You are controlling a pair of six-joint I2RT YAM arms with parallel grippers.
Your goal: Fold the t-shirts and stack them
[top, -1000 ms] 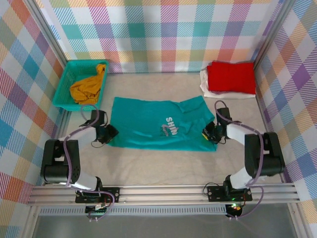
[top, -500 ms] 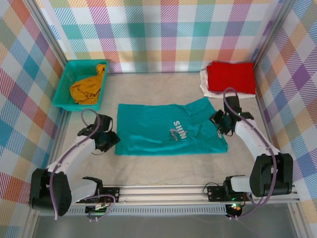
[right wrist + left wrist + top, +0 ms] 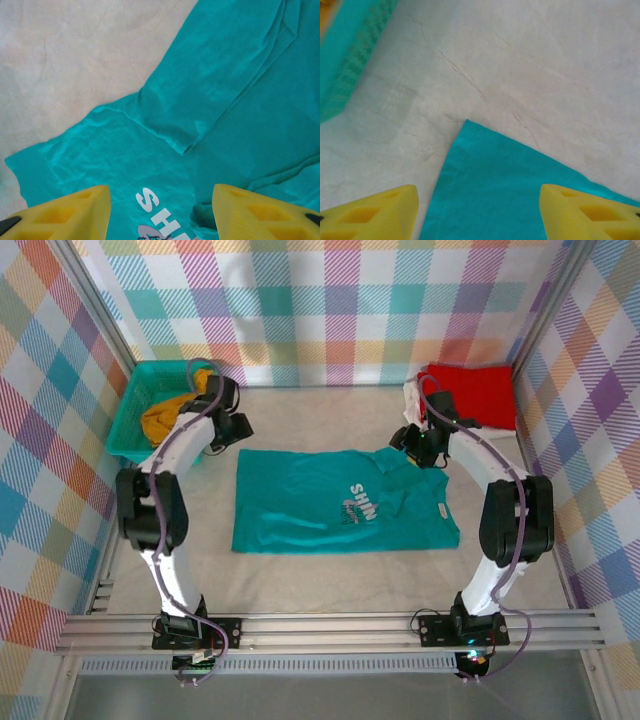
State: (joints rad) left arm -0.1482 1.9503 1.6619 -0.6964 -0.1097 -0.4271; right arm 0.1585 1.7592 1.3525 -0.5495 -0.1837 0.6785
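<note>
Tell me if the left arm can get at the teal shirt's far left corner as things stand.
Probably yes. The left claw hangs open just above that corner of the teal shirt, which lies flat on the table, and nothing sits between them.

Pastel plaid walls (image 3: 340, 310) on three sides, pale beige creased table cover (image 3: 330, 575), aluminium rail (image 3: 330, 630) along near edge

White-lettered teal t-shirt (image 3: 300, 500); red t-shirt (image 3: 475, 395); teal basket (image 3: 125, 418); plaid walls (image 3: 340, 310).

Spread t-shirt (image 3: 330, 505) central, basket (image 3: 150, 385) back left holding 1 t-shirt (image 3: 170, 422), 2 stacked t-shirts (image 3: 468, 395) back right
</note>
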